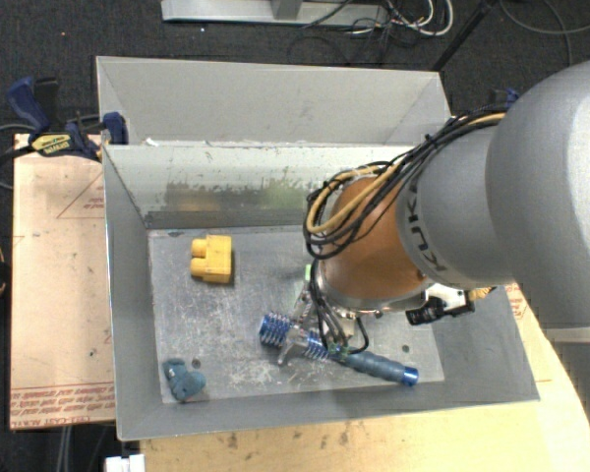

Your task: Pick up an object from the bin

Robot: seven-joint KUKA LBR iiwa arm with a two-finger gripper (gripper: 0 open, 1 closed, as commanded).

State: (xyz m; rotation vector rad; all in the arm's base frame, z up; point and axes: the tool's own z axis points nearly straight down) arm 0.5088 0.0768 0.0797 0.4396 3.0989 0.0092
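At the front left corner of the grey bin (128,293) lies a small blue-grey lump (184,380). Further back sits a yellow block (211,259). Right of centre, near the front wall, a blue brush (374,365) lies slanted, its ribbed blue head to the left and its smooth handle to the right. The jaws are down at its middle, under the arm's orange cover (369,254); whether they are spread or pinching it cannot be told.
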